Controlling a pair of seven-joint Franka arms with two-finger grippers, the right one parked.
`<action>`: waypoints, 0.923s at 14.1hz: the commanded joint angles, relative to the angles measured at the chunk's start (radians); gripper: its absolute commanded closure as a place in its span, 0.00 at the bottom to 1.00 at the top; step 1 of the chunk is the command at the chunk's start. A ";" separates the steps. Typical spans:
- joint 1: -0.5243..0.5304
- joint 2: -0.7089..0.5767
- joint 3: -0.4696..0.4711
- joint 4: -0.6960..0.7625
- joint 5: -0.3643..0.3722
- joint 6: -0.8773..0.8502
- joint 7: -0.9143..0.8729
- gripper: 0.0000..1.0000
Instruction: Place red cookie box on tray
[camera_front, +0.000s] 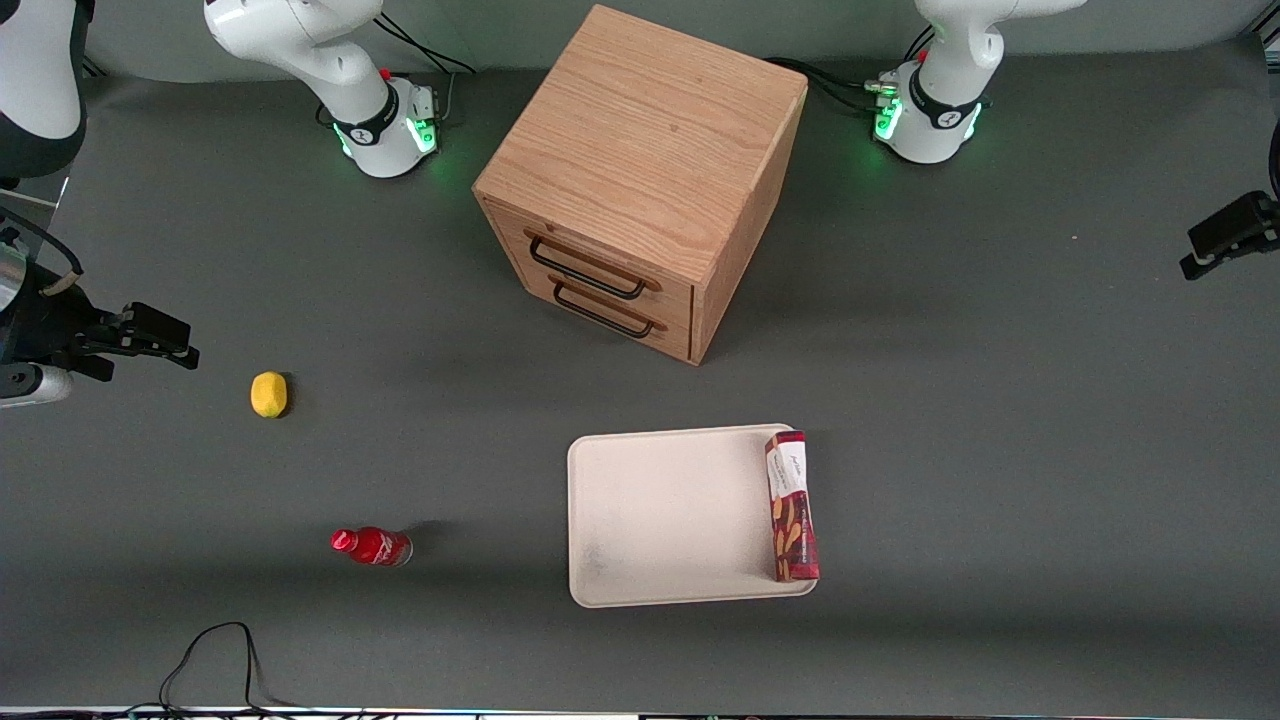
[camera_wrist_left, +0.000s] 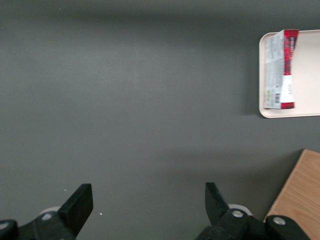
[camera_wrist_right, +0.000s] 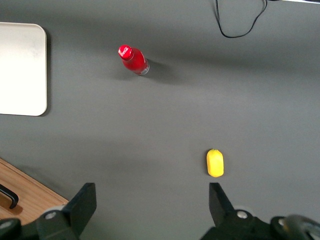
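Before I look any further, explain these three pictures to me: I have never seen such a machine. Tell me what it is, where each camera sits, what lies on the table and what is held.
These are two robot arms bolted to a grey table. One picture looks down from the front; the other two come from cameras on the arms' wrists.

The working arm's gripper hangs open above bare table, holding nothing.

The red cookie box lies on the tray, along the tray's edge toward the working arm. A wooden drawer cabinet stands farther from the front camera. A lemon and a small red bottle lie toward the parked arm's end.

Table (camera_front: 1000, 450): cabinet (camera_front: 640, 180), tray (camera_front: 670, 515), lemon (camera_front: 268, 394), bottle (camera_front: 372, 546).
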 joint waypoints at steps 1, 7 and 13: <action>0.017 -0.027 -0.011 -0.106 -0.006 0.106 0.026 0.00; -0.144 -0.093 0.083 -0.208 0.000 0.194 -0.072 0.00; -0.167 -0.072 0.095 -0.105 -0.001 0.108 -0.090 0.00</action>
